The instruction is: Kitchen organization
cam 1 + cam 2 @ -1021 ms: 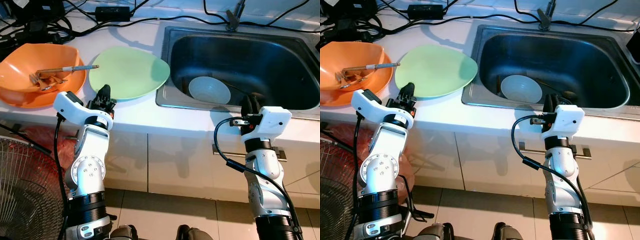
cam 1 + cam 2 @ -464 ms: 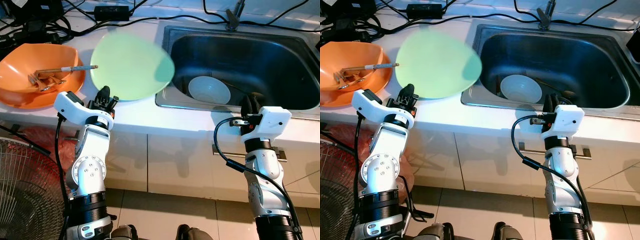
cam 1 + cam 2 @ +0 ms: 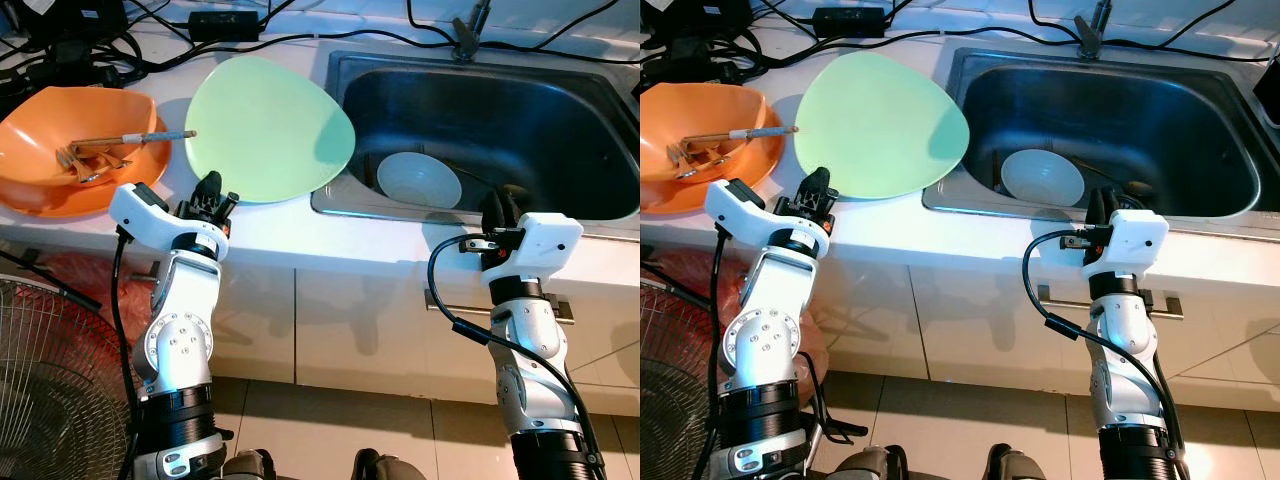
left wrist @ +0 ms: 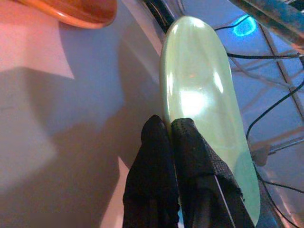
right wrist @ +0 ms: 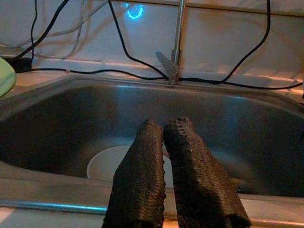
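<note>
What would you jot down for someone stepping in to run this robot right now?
Left hand: shut on the near rim of the round pale green plate, which is tilted up off the white countertop, far edge raised beside the sink.
Right hand: shut, holding nothing, at the front edge of the steel sink.
Round white bowl lies in the sink. Orange bowl holding utensils sits on the counter's left end.
Done: plate gripped and lifted.
Left: place the plate, probably in the sink; the white bowl and orange bowl are untouched.
</note>
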Controlling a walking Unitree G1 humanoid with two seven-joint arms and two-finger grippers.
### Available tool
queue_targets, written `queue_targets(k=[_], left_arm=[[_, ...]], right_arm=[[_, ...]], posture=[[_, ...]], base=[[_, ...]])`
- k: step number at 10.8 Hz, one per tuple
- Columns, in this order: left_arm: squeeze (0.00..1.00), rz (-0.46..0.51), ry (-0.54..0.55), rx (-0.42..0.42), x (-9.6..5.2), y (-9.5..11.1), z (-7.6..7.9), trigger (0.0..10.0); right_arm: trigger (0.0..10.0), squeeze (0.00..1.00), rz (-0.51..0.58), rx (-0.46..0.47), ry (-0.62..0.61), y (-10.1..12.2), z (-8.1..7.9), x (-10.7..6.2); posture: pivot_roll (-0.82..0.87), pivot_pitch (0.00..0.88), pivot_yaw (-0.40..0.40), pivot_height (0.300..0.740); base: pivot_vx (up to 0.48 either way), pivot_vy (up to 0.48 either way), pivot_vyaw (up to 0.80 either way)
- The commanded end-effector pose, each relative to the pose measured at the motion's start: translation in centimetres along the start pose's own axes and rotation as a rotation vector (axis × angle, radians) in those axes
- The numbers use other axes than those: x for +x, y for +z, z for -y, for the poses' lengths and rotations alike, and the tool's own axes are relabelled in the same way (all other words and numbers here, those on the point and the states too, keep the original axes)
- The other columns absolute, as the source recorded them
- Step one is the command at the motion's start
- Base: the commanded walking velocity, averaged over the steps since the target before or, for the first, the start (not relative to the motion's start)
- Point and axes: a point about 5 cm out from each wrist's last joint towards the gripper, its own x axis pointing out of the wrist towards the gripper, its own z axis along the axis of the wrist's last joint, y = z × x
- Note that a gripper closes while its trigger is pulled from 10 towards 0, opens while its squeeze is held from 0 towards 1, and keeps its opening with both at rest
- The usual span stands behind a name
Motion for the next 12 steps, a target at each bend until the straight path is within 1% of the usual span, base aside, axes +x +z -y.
queue_targets(k=[1, 2, 3, 4, 6, 7, 8, 9, 10, 11, 12], left_arm=[[0.0, -0.058, -0.031, -0.007, -0.2, -1.2, 0.2, 10.0], [0.0, -0.066, -0.056, -0.023, -0.2, -1.4, 0.6, 10.0], [0.0, -0.064, -0.086, -0.059, -0.2, -1.5, 1.1, 10.0], [0.0, -0.065, -0.138, -0.087, -0.3, -1.7, 2.2, 10.0], [0.0, -0.072, -0.206, -0.151, -0.5, -2.2, 3.4, 10.0], [0.0, -0.077, -0.229, -0.165, -0.5, -2.4, 3.9, 10.0], [0.0, -0.071, -0.264, -0.213, -0.4, -2.7, 4.7, 10.0], [0.0, -0.072, -0.293, -0.233, -0.3, -2.8, 5.5, 10.0], [0.0, -0.069, -0.31, -0.242, -0.3, -2.8, 5.9, 10.0], [0.0, -0.055, -0.336, -0.272, -0.2, -2.6, 6.5, 10.0], [0.0, -0.047, -0.345, -0.283, -0.2, -2.4, 6.7, 10.0]], right_arm=[[10.0, 0.0, -0.004, -0.004, 0.001, 0.1, 0.0, 0.1], [10.0, 0.0, -0.003, -0.004, 0.001, 0.1, 0.0, 0.1], [10.0, 0.0, -0.003, -0.003, 0.002, 0.1, 0.0, 0.1], [10.0, 0.0, -0.003, -0.003, 0.002, 0.1, 0.0, 0.1], [10.0, 0.0, -0.005, 0.0, 0.006, 0.0, -0.1, 0.1], [10.0, 0.0, -0.006, 0.001, 0.007, 0.0, -0.1, 0.1], [10.0, 0.0, -0.007, 0.003, 0.01, 0.0, -0.2, 0.1], [10.0, 0.0, -0.008, 0.005, 0.013, 0.0, -0.2, 0.1], [10.0, 0.0, -0.007, 0.006, 0.017, 0.0, -0.3, 0.1], [10.0, 0.0, -0.006, 0.008, 0.021, 0.0, -0.4, 0.1], [10.0, 0.0, -0.007, 0.011, 0.022, 0.0, -0.5, 0.1]], posture=[[0.02, 0.155, -0.005, 0.74], [0.02, 0.155, -0.003, 0.74], [0.02, 0.153, -0.004, 0.74], [0.02, 0.152, -0.005, 0.74], [0.02, 0.156, -0.006, 0.74], [0.02, 0.157, -0.005, 0.74], [0.02, 0.158, -0.006, 0.74], [0.02, 0.158, -0.006, 0.74], [0.02, 0.158, -0.006, 0.74], [0.02, 0.162, -0.005, 0.74], [0.02, 0.162, -0.004, 0.74]], base=[[0.0, 0.0, 0.0], [0.0, 0.0, 0.0], [0.0, 0.0, 0.0], [0.0, 0.0, 0.0], [0.0, 0.0, 0.0], [0.0, 0.0, 0.0], [0.0, 0.0, 0.0], [0.0, 0.0, 0.0], [0.0, 0.0, 0.0], [0.0, 0.0, 0.0], [0.0, 0.0, 0.0]])
